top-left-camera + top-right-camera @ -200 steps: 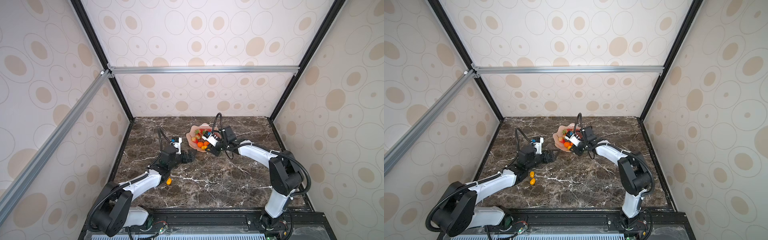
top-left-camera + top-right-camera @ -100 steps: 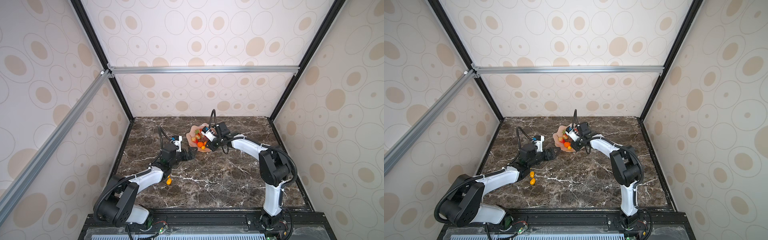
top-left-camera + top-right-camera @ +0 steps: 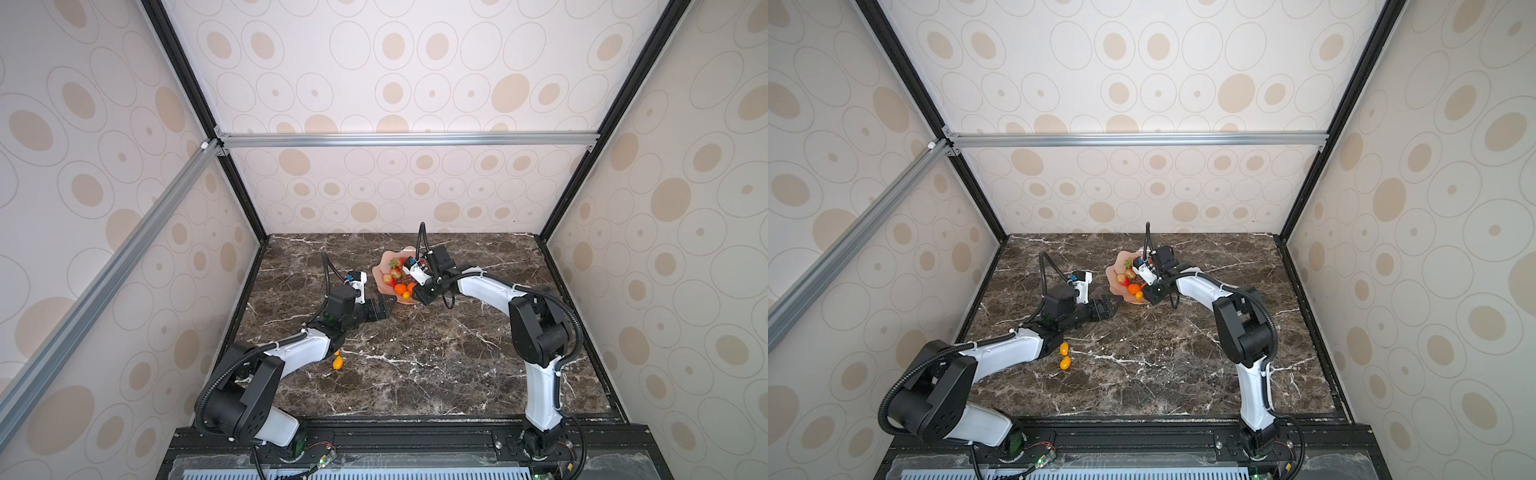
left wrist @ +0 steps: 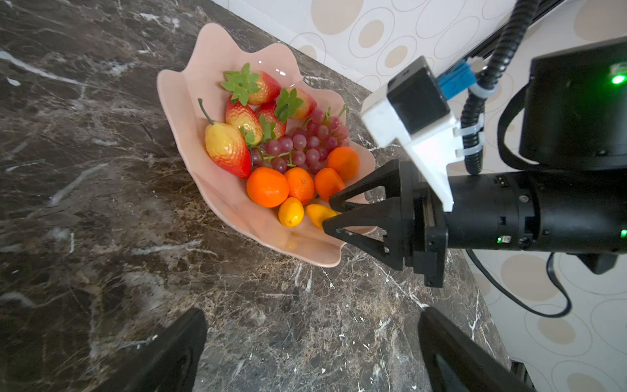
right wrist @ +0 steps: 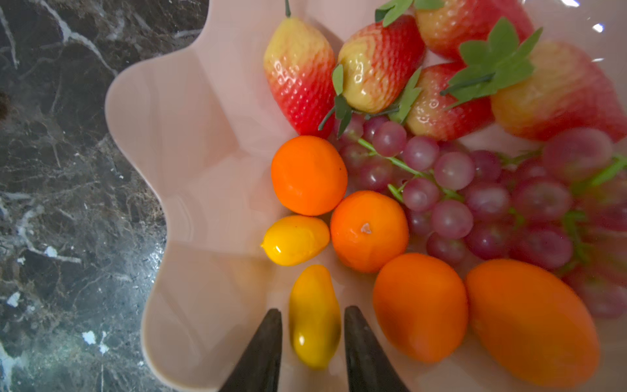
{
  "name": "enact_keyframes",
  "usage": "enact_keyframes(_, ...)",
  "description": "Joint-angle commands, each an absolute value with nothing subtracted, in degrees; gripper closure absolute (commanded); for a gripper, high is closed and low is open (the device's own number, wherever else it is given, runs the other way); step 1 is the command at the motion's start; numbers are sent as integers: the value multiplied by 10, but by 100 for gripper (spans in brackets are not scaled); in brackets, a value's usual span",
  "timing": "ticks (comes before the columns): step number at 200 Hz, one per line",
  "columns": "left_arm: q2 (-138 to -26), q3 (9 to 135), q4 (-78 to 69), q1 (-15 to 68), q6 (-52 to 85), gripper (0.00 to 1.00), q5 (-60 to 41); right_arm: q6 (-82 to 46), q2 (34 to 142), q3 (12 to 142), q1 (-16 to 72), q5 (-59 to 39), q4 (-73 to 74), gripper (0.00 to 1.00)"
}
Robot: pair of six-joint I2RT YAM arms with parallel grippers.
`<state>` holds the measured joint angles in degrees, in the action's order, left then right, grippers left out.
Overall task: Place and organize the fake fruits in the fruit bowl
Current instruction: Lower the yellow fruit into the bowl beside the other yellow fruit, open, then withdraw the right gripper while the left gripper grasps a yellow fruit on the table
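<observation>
Narrowly parted, the right gripper [image 5: 312, 309] straddles a yellow fruit [image 5: 314, 317] lying in the bowl [image 5: 190, 142]. Just left, the left gripper [image 3: 384, 308] stands wide, empty.

Robot lab booth, wallpapered panel walls [image 3: 415, 62], aluminium frame bar [image 3: 407, 139], marble-look tabletop [image 3: 415, 353], left arm [image 3: 299, 349], right arm [image 3: 490, 286]

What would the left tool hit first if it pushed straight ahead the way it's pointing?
Probably the near rim of the fruit bowl: the open left tool points at it across the marble tabletop. The right tool lies just beyond, at that edge; heights are hard to judge.
</observation>
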<state>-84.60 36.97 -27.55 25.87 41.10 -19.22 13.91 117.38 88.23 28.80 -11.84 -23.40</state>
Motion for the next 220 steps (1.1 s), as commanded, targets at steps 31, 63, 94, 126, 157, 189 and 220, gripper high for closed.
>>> enact_keyframes(31, -843, 397, -247, 255, 404, 2, -192, 141, 1177, 900, 285, -118, -244, 57)
enact_keyframes(63, -790, 394, -167, 255, 398, 2, -98, 132, 1132, 876, 286, -108, -217, 55)
enact_keyframes(94, -730, 400, -44, 256, 385, 2, 3, 73, 1063, 826, 298, -103, -167, 55)
enact_keyframes(126, -682, 396, 86, 254, 396, 8, 127, 5, 1011, 774, 355, -67, -130, 55)
enact_keyframes(157, -669, 385, 155, 233, 406, 22, 164, -97, 996, 770, 417, -26, -137, 55)
enact_keyframes(189, -682, 384, 167, 198, 396, 34, 154, -165, 987, 783, 472, -11, -137, 54)
enact_keyframes(220, -725, 404, 172, 178, 362, 39, 129, -218, 968, 798, 481, -27, -179, 52)
